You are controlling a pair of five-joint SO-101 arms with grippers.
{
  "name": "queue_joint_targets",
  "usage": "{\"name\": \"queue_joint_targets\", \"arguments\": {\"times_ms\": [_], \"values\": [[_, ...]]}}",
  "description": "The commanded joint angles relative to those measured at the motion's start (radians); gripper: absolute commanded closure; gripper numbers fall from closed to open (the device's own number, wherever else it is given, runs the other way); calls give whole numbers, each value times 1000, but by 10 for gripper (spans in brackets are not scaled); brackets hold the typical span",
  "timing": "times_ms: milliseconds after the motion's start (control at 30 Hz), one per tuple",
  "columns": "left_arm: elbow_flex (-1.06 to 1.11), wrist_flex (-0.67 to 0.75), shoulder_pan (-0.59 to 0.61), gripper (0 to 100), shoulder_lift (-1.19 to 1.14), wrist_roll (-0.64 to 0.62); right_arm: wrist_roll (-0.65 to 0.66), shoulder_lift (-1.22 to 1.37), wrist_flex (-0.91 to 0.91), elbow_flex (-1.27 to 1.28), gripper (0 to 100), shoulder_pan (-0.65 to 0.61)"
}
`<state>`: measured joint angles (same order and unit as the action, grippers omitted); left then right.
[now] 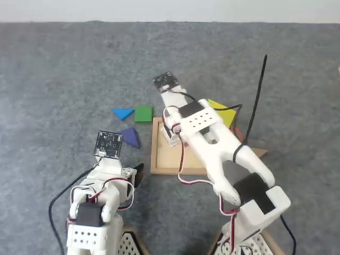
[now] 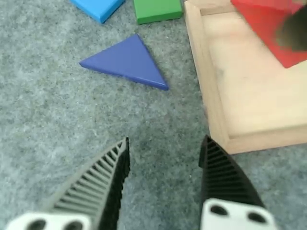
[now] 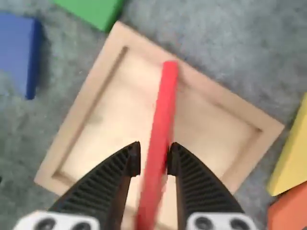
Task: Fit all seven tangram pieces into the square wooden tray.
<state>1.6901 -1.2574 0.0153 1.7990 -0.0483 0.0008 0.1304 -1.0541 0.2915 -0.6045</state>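
From above, the wooden tray [image 1: 155, 149] lies on a grey, fuzzy mat [image 1: 64, 69] with the right arm [image 1: 212, 141] stretched over it. The left arm [image 1: 103, 186] stands off the tray's edge on its own side. A light blue triangle [image 1: 123, 112], a green square [image 1: 143, 113] and a dark blue triangle [image 1: 130, 137] lie flat on the mat just outside that edge. A yellow piece [image 1: 223, 112] lies past the opposite far corner.

From the left wrist, the left gripper [image 2: 165, 143] hangs spread wide and empty over bare mat beside a tray corner, its ribbed black fingers [image 2: 115, 167] pointing toward the dark blue triangle.

From the right wrist, the right gripper [image 3: 154, 153] is letting go of a red piece [image 3: 165, 96] on edge above the tray's pale, smooth floor. An orange piece [image 3: 288, 215] lies outside the raised rim. The slab looks thin, hard and glossy, so it could tip over. It is probably best to lean it flat toward a corner with a straight side along the rim.
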Motion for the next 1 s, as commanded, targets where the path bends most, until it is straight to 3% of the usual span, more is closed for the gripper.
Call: {"name": "queue_joint_targets", "arguments": {"times_ms": [0, 400, 667, 967], "values": [[-7, -5, 6, 762, 20, 6, 12, -21, -30, -75, 893, -28], [-7, -5, 6, 762, 20, 6, 14, -148, -91, -64, 893, -87], [-7, -5, 6, 762, 20, 6, 63, -308, 2, 92, 893, -87], [-7, -5, 6, 762, 20, 6, 114, -114, 73, 129, 893, -61]]}}
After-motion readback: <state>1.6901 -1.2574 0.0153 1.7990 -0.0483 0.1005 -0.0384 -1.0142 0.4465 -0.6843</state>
